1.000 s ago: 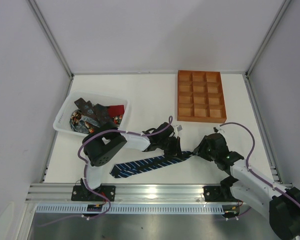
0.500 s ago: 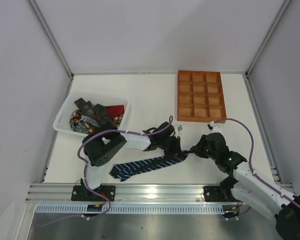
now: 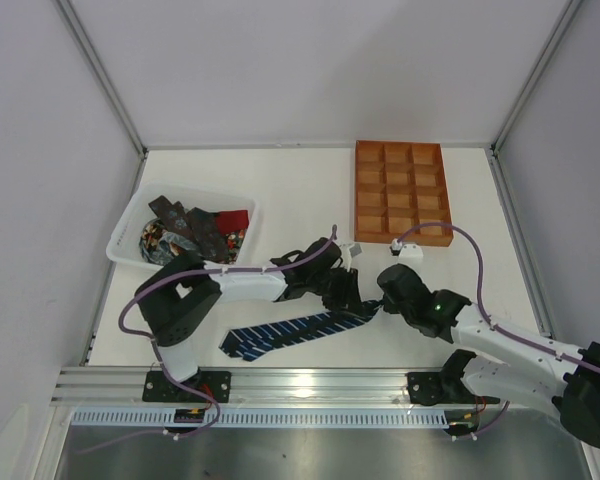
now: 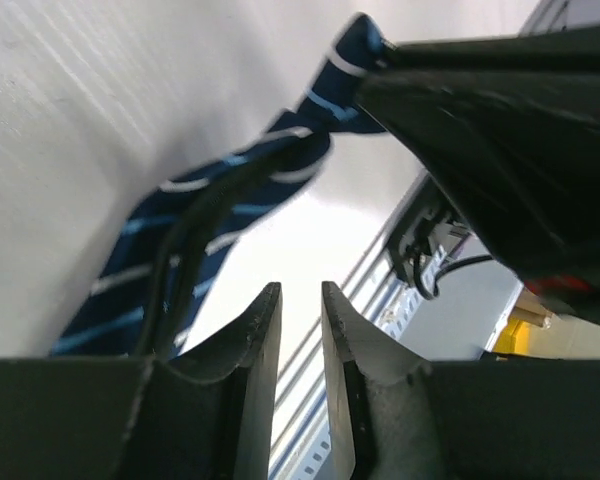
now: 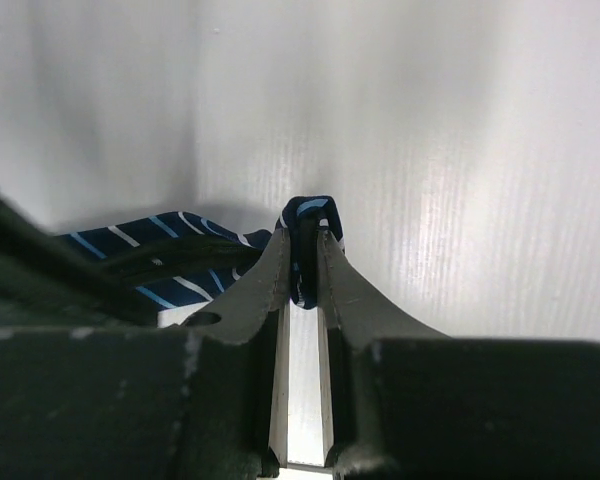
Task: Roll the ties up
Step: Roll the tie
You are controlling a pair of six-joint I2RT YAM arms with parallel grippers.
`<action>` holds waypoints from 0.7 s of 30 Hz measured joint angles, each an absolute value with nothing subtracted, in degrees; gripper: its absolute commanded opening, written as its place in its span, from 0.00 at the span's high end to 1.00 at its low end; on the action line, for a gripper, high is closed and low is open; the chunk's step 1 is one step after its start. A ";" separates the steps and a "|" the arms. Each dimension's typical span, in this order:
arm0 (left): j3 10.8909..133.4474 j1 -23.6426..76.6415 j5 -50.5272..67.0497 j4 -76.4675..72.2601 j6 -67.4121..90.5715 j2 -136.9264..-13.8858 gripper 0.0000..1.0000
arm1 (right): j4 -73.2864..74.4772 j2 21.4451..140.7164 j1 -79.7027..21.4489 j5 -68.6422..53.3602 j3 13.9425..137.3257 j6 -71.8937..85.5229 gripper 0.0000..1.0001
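Note:
A navy tie with light-blue stripes (image 3: 290,330) lies slanted on the white table near the front edge. It also shows in the left wrist view (image 4: 210,210). My right gripper (image 3: 383,296) is shut on its folded narrow end (image 5: 310,210), which is clamped between the fingertips (image 5: 302,240) just above the table. My left gripper (image 3: 348,297) hovers right beside it over the same end. Its jaws (image 4: 300,290) stand a narrow gap apart with nothing between them, and the tie runs past on their left. Dark brown, red and patterned ties (image 3: 190,230) lie heaped in the basket.
The white plastic basket (image 3: 126,225) stands at the left. The orange-brown compartment tray (image 3: 358,190) stands at the back right. An aluminium rail (image 3: 310,385) runs along the table's front edge. Grey walls close in the left, right and back.
My right arm has turned and closed its gripper on the tie's narrow end beside the left gripper. The left arm has risen a little. The tie has hardly shifted.

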State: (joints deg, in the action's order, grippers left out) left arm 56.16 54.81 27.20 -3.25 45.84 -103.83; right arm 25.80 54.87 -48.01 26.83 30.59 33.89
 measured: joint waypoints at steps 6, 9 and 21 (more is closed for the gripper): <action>52.88 54.72 26.87 -1.98 44.73 -96.99 0.66 | 28.64 55.11 -48.51 31.16 31.14 35.92 1.00; 50.11 54.33 26.04 -1.48 44.73 -94.61 0.67 | 29.12 56.12 -48.82 32.38 31.64 36.47 1.00; 44.93 52.97 20.91 3.99 44.27 -89.65 0.59 | 31.99 61.84 -53.17 36.84 34.76 38.96 1.00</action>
State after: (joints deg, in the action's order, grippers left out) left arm 44.93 52.97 20.91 3.99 44.27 -89.65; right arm 31.99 61.84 -53.17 36.84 34.76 38.96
